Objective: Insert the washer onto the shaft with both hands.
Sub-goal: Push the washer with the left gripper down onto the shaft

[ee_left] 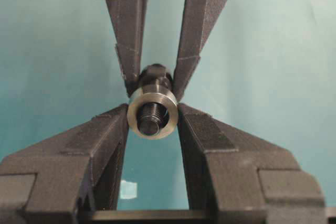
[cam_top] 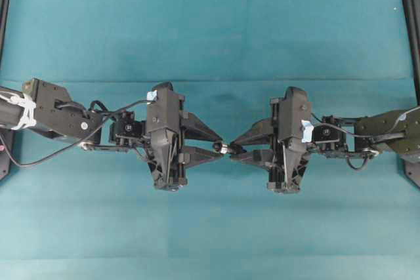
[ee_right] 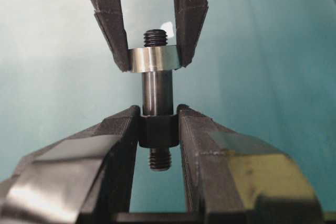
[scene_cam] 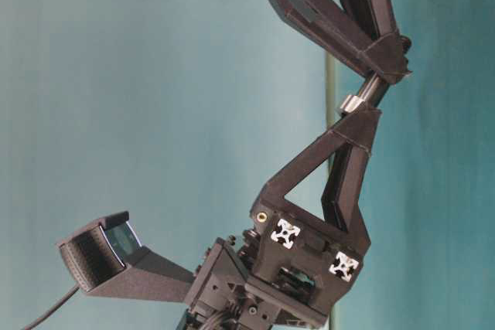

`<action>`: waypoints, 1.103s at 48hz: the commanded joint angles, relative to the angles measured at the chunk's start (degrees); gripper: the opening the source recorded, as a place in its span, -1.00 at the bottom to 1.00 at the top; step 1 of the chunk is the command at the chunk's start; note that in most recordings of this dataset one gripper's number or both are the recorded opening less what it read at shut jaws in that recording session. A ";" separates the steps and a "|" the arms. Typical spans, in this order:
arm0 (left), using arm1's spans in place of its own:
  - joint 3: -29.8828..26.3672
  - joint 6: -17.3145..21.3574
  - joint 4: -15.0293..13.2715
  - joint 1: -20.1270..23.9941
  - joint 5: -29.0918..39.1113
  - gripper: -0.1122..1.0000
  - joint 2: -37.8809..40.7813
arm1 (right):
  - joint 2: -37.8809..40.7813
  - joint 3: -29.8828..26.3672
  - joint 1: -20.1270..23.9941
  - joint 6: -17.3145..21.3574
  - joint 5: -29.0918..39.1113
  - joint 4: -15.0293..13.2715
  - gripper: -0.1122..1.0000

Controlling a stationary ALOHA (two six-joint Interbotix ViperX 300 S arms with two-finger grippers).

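Note:
Both grippers meet tip to tip above the middle of the teal table. My left gripper [cam_top: 218, 146] [ee_left: 153, 113] is shut on the washer [ee_left: 173, 114] [ee_right: 154, 59] [scene_cam: 353, 103], a thick silver ring held by its sides. My right gripper [cam_top: 235, 151] [ee_right: 157, 125] is shut on the dark collar of the shaft [ee_right: 157, 90] [scene_cam: 373, 85]. The washer sits around the shaft's smooth upper section, a little way off the collar. The threaded tip of the shaft [ee_left: 150, 119] pokes out through the ring's hole. A second threaded end hangs below the collar between the right fingers.
A small pale tape scrap [ee_left: 127, 189] lies on the teal table [cam_top: 210, 31] under the left gripper. Black frame rails [cam_top: 412, 31] stand at both side edges of the table. The two arms stretch in level from the left and the right.

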 commanded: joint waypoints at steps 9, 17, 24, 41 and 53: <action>-1.05 0.18 0.09 -0.26 -0.09 -0.13 -0.09 | -0.44 -1.05 -0.18 0.53 -0.97 -0.09 -0.80; -1.05 0.18 0.09 -0.62 0.09 -0.13 0.18 | -0.44 -1.14 -0.18 0.62 -1.49 -0.09 -0.80; -1.05 0.18 0.09 -0.62 0.44 -0.13 0.26 | -0.35 -1.41 -0.18 0.70 -2.37 -0.09 -0.80; -2.11 0.44 0.09 -0.62 0.44 -0.13 0.97 | 0.00 -2.02 -0.18 0.53 -2.20 -0.09 -0.80; -3.16 0.62 0.09 -0.62 0.44 -0.13 1.76 | 0.00 -2.02 -0.26 0.62 -2.20 -0.09 -0.80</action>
